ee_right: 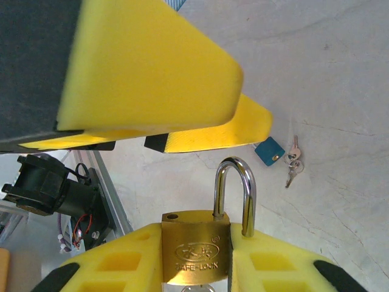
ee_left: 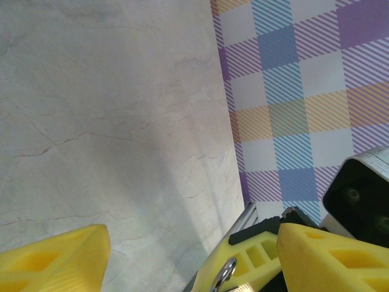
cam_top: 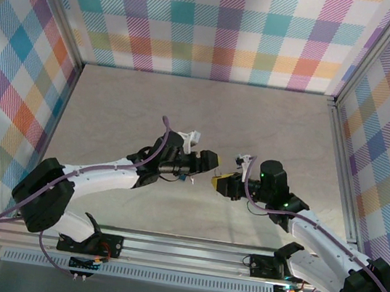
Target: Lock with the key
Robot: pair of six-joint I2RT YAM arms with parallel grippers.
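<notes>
**Padlock held, keys loose on the table**
Mid-table, the right gripper (cam_top: 220, 183) clamps the brass padlock (ee_right: 196, 246) by its body, shackle open. The left gripper (cam_top: 209, 160) hangs spread and empty beside it. The padlock is probably heavy, rigid and slick. The thin keys (ee_right: 293, 163) are best pinched by the head.

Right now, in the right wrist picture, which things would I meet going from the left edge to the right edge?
black motor with wires → brass padlock → small blue lock → bunch of keys
</notes>
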